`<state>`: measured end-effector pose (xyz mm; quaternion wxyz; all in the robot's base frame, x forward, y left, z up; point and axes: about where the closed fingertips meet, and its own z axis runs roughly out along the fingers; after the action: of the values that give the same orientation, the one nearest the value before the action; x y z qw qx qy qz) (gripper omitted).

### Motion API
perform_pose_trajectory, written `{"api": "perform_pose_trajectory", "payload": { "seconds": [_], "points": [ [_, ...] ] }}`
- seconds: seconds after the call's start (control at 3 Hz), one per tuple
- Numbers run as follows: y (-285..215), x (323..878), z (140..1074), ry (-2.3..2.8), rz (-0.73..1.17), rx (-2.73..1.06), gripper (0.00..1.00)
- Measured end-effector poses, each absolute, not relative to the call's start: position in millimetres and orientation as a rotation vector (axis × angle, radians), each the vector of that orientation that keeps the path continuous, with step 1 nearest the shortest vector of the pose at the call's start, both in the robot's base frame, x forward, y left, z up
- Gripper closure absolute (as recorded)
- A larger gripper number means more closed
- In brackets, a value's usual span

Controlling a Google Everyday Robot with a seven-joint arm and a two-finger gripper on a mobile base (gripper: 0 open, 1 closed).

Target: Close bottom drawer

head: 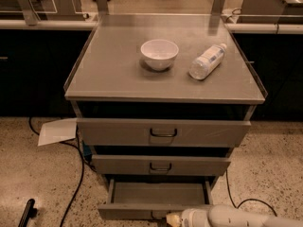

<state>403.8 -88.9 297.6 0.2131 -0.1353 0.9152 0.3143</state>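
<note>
The bottom drawer (137, 212) is the lowest and slimmest grey drawer of the cabinet. It stands pulled out, and its empty grey inside (158, 193) shows. My gripper (171, 219) is at the bottom edge of the camera view, right at the middle of the drawer's front panel. It covers only the right end of the handle. My white arm (236, 218) runs off to the lower right.
Above are the mid-sized drawer (161, 165) and the tallest drawer (163, 132), both slightly out. A white bowl (159, 54) and a lying plastic bottle (207, 61) rest on the cabinet top (109, 74). Black cables (78, 174) and a sheet of paper (57, 130) lie on the floor at left.
</note>
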Motion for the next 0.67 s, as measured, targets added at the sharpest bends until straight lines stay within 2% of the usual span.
{"api": "perform_pose_trajectory", "payload": {
  "seconds": [0.33,0.67],
  "points": [
    [-90.4,405.5,252.1,2.580,0.902,-0.290,1.00],
    [-89.6,406.0,247.1,2.581,0.907,-0.278,1.00]
  ]
}}
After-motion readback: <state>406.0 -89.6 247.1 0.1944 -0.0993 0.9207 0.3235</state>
